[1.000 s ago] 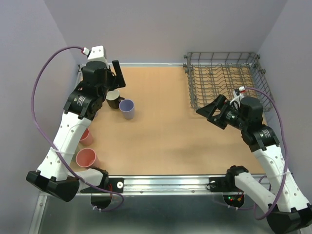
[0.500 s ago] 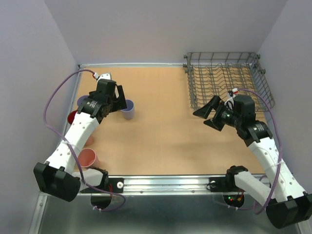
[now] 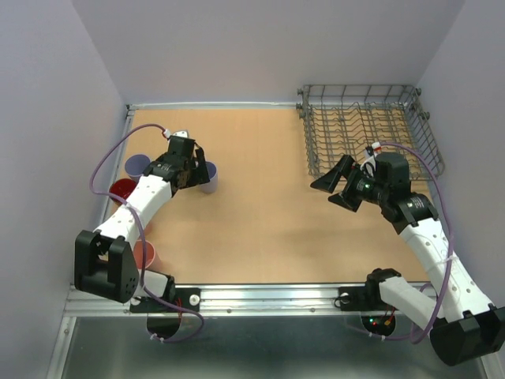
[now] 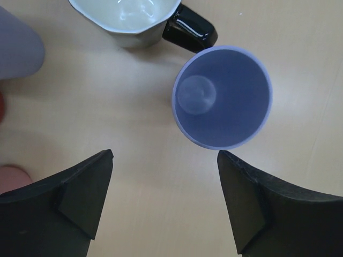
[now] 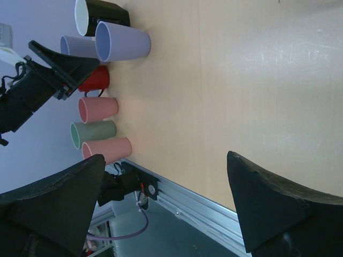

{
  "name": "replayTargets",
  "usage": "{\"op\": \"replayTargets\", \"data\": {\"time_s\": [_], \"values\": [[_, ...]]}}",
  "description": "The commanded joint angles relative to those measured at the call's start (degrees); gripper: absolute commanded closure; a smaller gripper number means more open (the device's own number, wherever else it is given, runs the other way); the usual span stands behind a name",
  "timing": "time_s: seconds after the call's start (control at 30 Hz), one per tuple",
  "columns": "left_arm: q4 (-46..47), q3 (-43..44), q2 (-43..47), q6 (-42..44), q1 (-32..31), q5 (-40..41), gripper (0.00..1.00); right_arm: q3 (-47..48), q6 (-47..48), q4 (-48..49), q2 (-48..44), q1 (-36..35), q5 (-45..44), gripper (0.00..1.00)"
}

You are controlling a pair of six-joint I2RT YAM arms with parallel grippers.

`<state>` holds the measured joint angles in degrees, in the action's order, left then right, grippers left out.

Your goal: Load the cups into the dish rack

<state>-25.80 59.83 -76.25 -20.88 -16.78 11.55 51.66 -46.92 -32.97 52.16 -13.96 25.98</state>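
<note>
Seven cups stand upright, mouths up and long axes vertical, along the left side of the table (image 3: 260, 213). The right wrist view lines them up from the near edge back: a pink cup (image 5: 107, 149), a pale green cup (image 5: 94, 134), a second pink cup (image 5: 99, 108), a red cup (image 5: 96, 79), an outer lavender cup (image 5: 75, 47) by the wall, an inner lavender cup (image 5: 123, 43) farther into the table, and a black cup (image 5: 102, 13), white inside. In the overhead view the left arm (image 3: 130, 213) hides the green cup and most of the pink ones.

The left gripper (image 4: 166, 155) is spread wide and holds nothing. Its wrist camera looks down into the inner lavender cup, which sits just past the fingertips, not between them, with the black cup's handle just beyond. A second earlier this gripper stood raised above the black cup. It has since dropped low and turned toward the inner lavender cup, while the cups have not moved.

The right gripper (image 3: 323, 192), jaws also wide and empty, hovers above the table by the near-left corner of the dish rack (image 3: 367, 130), having edged slightly left. The rack sits open side up in the far right corner, well apart from every cup.
</note>
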Motion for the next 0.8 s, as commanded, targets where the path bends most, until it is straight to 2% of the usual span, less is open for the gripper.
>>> {"op": "replayTargets", "data": {"time_s": [0.0, 0.17, 0.37, 0.5, 0.77], "values": [[4.80, -1.12, -1.26, 1.02, 1.48, -0.04, 0.14, 2.57, 1.91, 1.77, -0.04, -0.37, 0.57, 0.00], [5.85, -1.56, -4.17, 2.34, 1.83, 0.75, 0.25, 2.92, 1.65, 1.68, 0.66, -0.46, -0.05, 0.00], [8.31, -2.53, -5.75, 3.65, 2.18, 0.06, 0.27, 3.18, 1.74, 1.77, 1.36, -0.46, -0.57, 0.00], [6.74, -0.42, -5.32, 3.57, 2.19, -0.65, 0.27, 3.54, 1.74, 1.68, 1.63, -0.46, -0.75, 0.00], [6.90, 1.16, -0.74, 4.54, 2.19, -3.20, 0.27, 3.71, 2.09, 1.51, 1.19, -0.37, -1.02, 0.00]]}}
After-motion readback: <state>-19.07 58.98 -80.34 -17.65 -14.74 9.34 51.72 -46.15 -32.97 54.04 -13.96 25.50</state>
